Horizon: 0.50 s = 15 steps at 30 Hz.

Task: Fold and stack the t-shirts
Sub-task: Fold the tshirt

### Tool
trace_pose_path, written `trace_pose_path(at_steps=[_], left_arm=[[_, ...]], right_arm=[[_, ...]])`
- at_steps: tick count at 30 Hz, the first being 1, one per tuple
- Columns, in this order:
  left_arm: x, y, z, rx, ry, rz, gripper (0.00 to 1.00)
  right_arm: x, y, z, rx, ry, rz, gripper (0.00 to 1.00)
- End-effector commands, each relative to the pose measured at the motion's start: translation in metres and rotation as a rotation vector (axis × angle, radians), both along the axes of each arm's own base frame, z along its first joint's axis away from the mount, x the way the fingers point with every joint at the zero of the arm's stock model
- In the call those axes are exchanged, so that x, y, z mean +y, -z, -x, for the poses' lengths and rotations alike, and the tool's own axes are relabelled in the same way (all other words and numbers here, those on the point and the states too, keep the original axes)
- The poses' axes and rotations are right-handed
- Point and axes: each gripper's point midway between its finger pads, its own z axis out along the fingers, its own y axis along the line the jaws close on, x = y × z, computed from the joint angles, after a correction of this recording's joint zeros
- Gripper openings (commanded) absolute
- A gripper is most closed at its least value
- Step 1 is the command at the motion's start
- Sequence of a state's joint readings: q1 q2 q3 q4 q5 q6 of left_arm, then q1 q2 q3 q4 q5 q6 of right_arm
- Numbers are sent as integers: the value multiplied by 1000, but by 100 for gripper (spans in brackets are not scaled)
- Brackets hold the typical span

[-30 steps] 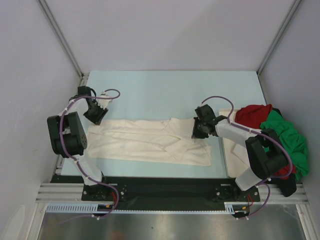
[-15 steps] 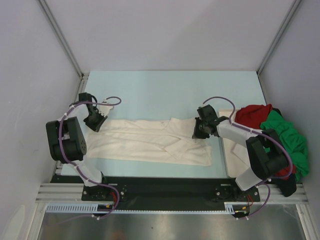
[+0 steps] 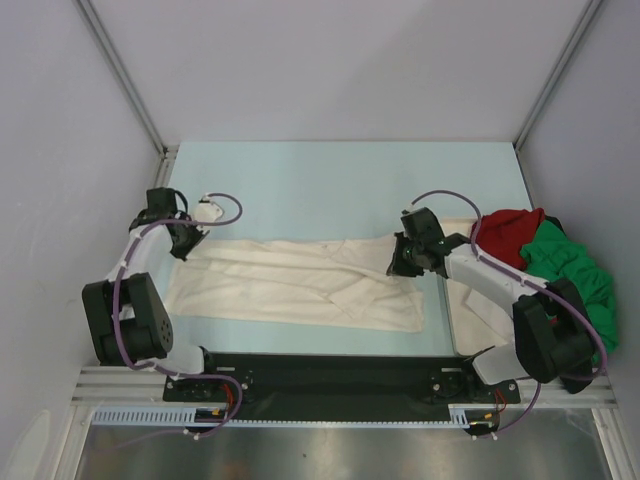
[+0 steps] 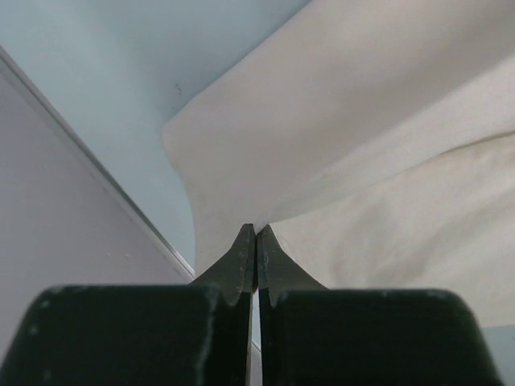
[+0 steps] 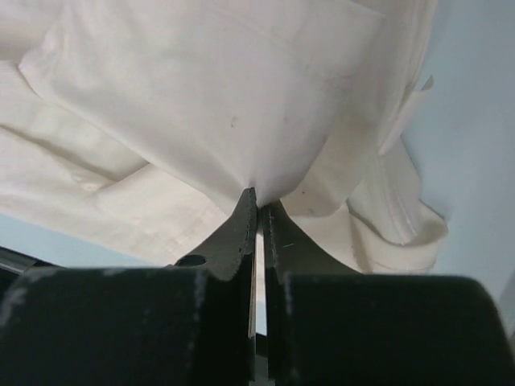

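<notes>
**While it lies on the table, the cream shirt is pinched at both ends**

Where the blue table (image 3: 330, 180) has its middle, the cream t-shirt (image 3: 300, 285) lies spread out long and flat, from the 9 o'clock side to the 3 o'clock side. The left gripper (image 3: 186, 246) sits at the shirt's 9 o'clock end. In the left wrist view its jaws are pressed tight together, and a corner of the cream cloth is caught right at the tips. The cloth rises from the tips toward 12 o'clock and 2 o'clock.

The right gripper (image 3: 397, 265) sits at the shirt's 3 o'clock end. Its jaws are squeezed together too, and they nip a small fold of the cream cloth, which fans out from the tips.

The red t-shirt (image 3: 505, 232) and the green t-shirt (image 3: 575, 270) lie bunched in a heap at the table's 3 o'clock edge. The green one is touching the red one on its 4 o'clock side.
</notes>
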<state>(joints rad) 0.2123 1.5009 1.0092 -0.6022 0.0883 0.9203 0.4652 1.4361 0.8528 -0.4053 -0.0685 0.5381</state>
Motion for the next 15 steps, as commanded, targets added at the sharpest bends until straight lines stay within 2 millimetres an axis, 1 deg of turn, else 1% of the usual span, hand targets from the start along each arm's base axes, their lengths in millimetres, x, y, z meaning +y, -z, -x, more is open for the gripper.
trace_pose_path(at_steps=[1,3,4,5,6,7,9,12,13,14,15], left_arm=[[9,-5,3,-61,60,-89,0],[12,3,10,-50,73,-123,0],[15,14,20,-21,83,-146,0],[16,16,20,-26,85,-155,0],[16,19,23,-25,87,-157,0],[14,24,27,-17,91,-153,0],[11,27,29,-13,101,-140,1],[10,29,30,-12,103,-139,5],[11,31,32,-2,109,-143,10],[11,32,32,6,110,-142,13],[12,32,33,8,109,-138,20]], right_arm=[[-5,-14,14,-1,-9,9,0],[-1,-6,23,21,-21,2,0],[1,-1,25,35,-14,-14,0],[1,8,32,60,-19,-15,0],[3,12,36,73,-23,-15,0],[3,14,35,71,-14,-12,0],[1,20,37,75,-3,-7,0],[-2,24,35,77,2,13,0],[-5,25,38,90,3,28,1],[-7,26,38,91,-2,40,15],[-8,21,35,77,6,51,26]])
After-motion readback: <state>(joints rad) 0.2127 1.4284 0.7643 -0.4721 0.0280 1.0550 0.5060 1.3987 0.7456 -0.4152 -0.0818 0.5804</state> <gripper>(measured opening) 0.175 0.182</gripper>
